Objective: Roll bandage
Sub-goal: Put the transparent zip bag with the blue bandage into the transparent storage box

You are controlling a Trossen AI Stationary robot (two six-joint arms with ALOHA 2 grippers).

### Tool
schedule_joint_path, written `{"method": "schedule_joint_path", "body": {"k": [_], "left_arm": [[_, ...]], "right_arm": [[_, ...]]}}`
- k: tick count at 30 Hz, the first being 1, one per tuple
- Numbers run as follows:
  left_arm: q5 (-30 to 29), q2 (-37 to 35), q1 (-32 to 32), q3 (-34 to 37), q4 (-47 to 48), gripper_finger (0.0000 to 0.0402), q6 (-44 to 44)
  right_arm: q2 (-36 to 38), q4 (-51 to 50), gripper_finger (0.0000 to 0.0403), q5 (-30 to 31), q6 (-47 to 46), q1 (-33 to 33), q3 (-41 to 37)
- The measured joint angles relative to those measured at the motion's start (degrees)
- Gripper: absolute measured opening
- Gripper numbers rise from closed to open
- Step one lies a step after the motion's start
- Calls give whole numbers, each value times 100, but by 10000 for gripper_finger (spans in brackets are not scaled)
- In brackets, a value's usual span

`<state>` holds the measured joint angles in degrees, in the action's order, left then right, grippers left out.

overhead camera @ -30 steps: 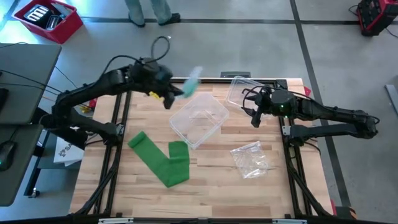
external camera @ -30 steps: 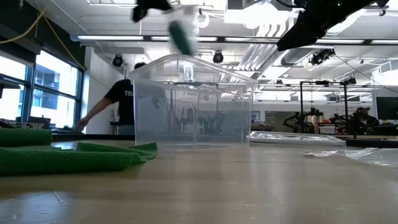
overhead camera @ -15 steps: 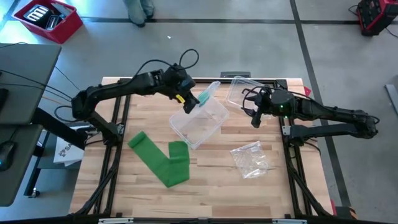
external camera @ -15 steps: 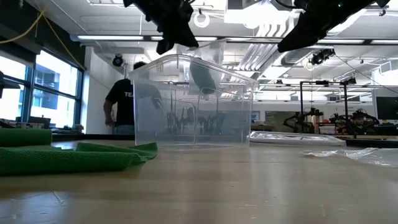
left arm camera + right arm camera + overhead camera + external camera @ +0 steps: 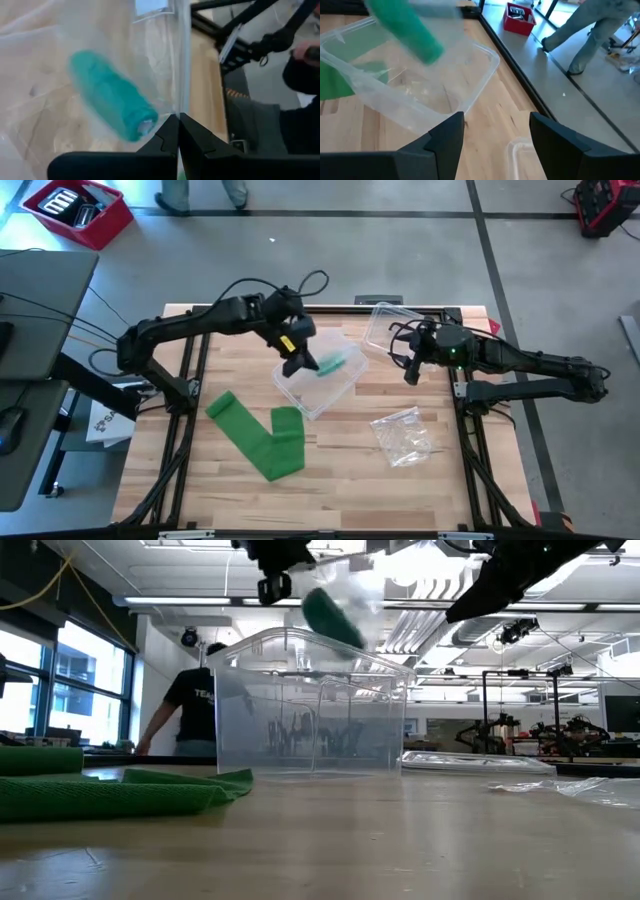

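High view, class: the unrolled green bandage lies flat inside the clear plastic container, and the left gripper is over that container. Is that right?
Not quite. The high view shows the unrolled green bandage lying on the wooden table, outside and beside the clear plastic container. The left gripper is indeed over that container.

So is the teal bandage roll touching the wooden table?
Apart. The low view shows the teal bandage roll up in the air, well above the wooden table.

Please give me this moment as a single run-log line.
left gripper: shut, over clear bin | green roll: in bag, above bin | right gripper: open, waiting beside lid | green bandage: unrolled on table
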<state>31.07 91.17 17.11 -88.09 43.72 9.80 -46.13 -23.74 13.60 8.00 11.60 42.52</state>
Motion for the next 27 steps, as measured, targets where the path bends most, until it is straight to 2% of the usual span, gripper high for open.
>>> {"method": "schedule_joint_path", "body": {"k": [6,11,13,15,18,21,27], "left_arm": [[29,661,342,20,168,0,-821],[21,920,448,20,1255,0,-2690],[-262,977,368,20,1619,0,-3583],[-884,1030,219,20,1751,0,-4309],[-1785,1037,48,20,1645,0,-5227],[-2483,1033,-51,17,1032,4,-5707],[-2560,1034,9,13,-51,46,-6074]], "right_arm": [[2,92,215,-2,-7,0,0],[2,25,215,-3,-136,0,0],[2,54,215,-3,-124,0,0],[2,88,215,-3,-84,0,0],[0,175,215,-3,-17,0,0],[2,250,215,-3,-23,0,0],[-4,269,215,-3,-82,0,0]]}}
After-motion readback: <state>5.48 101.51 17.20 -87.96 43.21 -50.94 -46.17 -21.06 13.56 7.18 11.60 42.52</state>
